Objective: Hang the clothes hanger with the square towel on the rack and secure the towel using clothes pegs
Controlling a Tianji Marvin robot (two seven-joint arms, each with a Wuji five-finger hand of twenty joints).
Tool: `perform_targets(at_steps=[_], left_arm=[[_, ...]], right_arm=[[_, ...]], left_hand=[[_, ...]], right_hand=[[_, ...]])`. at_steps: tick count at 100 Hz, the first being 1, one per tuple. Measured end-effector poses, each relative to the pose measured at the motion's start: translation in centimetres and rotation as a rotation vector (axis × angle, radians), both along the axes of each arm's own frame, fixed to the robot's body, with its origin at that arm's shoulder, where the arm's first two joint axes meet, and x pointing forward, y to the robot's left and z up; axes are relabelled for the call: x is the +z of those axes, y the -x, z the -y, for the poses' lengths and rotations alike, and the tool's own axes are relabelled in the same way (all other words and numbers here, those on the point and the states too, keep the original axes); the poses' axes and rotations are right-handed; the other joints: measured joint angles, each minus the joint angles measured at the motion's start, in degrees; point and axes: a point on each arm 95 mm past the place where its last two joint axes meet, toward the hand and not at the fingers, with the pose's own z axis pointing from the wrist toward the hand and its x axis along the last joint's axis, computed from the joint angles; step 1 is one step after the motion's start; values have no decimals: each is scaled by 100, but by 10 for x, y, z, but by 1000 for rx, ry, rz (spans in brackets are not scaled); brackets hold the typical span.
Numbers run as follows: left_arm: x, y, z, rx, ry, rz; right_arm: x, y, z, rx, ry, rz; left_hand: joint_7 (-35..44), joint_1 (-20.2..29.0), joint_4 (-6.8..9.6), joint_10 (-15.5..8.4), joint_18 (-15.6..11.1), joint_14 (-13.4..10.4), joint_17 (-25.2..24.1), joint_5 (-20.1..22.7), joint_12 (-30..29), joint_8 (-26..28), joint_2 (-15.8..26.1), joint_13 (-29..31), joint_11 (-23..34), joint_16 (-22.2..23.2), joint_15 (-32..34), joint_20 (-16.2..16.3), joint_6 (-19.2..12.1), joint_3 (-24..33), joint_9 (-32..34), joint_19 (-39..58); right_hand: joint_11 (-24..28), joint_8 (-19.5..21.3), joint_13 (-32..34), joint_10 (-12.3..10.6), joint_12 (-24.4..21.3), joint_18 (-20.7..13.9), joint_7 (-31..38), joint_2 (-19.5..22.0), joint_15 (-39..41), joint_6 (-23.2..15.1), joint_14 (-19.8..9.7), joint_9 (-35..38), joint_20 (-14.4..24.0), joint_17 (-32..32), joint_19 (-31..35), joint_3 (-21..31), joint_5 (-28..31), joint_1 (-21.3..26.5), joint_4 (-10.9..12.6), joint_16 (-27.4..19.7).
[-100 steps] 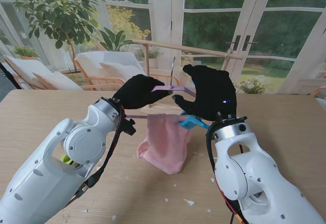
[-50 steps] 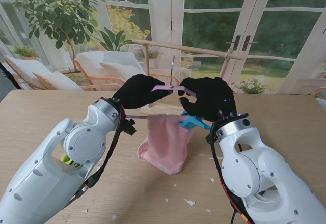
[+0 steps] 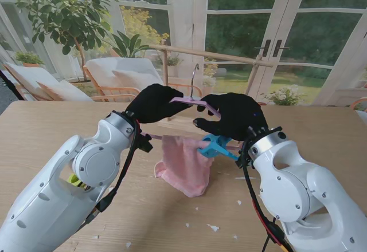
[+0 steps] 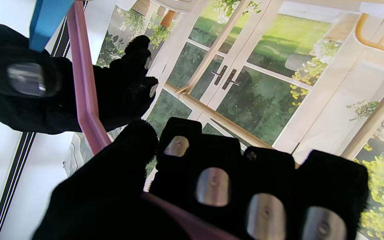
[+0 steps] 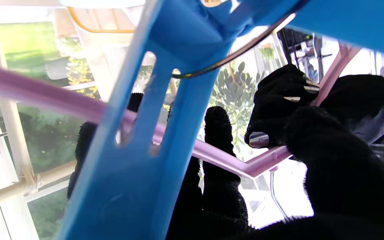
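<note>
**Hanger and towel held aloft short of the rack**

Left hand (image 3: 153,103) clamped on the pink hanger (image 3: 194,101) near its apex, fingers (image 4: 212,180) curled round the bar. Right hand (image 3: 232,114) closing on the hanger's other shoulder. Blue peg (image 3: 213,145) clipped just under that hand. Pink towel (image 3: 186,166) draped from the lower bar, hem touching the counter (image 3: 321,126). Metal hook (image 3: 194,77) upright, nearer to me than the wooden rack (image 3: 212,55).

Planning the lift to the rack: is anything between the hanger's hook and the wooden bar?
Nothing visible. The hanger sits between the left hand and right hand, its hook just short of the rack bar. The towel and blue peg hang lower, out of the way.
</note>
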Motion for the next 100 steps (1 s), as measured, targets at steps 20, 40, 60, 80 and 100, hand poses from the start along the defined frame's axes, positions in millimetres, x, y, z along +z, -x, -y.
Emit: perform_targets(at_steps=[20,40,60,80,100], left_arm=[[1,-1,-1,11,-13,30],[-2,-2,1,13,-15,30],[-4,-1,4,5,-8,18],[-6,-1,4,9,-2,9],[-8,-2,3,14,-1,0]], right_arm=[[5,3,3,52,-39,-57],[10,2,2,81,-54,-99],[14,-11,-8,89,-26,-130],[9,-19,-11,108,-86,-164],[4,-23,-15,108,-96,-137]], left_hand=[[0,-39,0,0,1,3,0,0,0,4,-55,0,0,0,0,0,0,-1,0,0],[0,-94,0,0,3,4,0,0,0,9,-58,0,1,0,0,0,0,-2,0,0],[0,-16,5,0,4,4,0,1,1,16,-15,0,1,-1,0,0,0,114,0,0],[0,-10,128,0,7,4,0,2,1,26,12,0,1,-1,0,0,0,265,0,0],[0,-6,174,0,7,5,0,2,1,27,34,0,1,-8,0,-2,0,306,0,1]], right_hand=[[-36,-38,-67,0,-22,2,-170,4,-44,100,1,-83,0,-120,-126,-232,60,-47,0,-13],[-47,71,-67,2,-22,5,109,141,-39,237,1,-18,0,-120,-139,-401,349,250,0,-3],[220,108,21,4,139,5,1865,-120,291,62,1,-7,0,80,-112,563,224,1153,160,101],[805,126,668,73,632,-158,2341,-219,1597,-36,1,709,0,849,1135,2229,559,2031,864,590],[3002,807,1080,169,2089,-379,2769,-157,4350,-133,-86,681,0,1526,3559,2465,589,1722,1103,1716]])
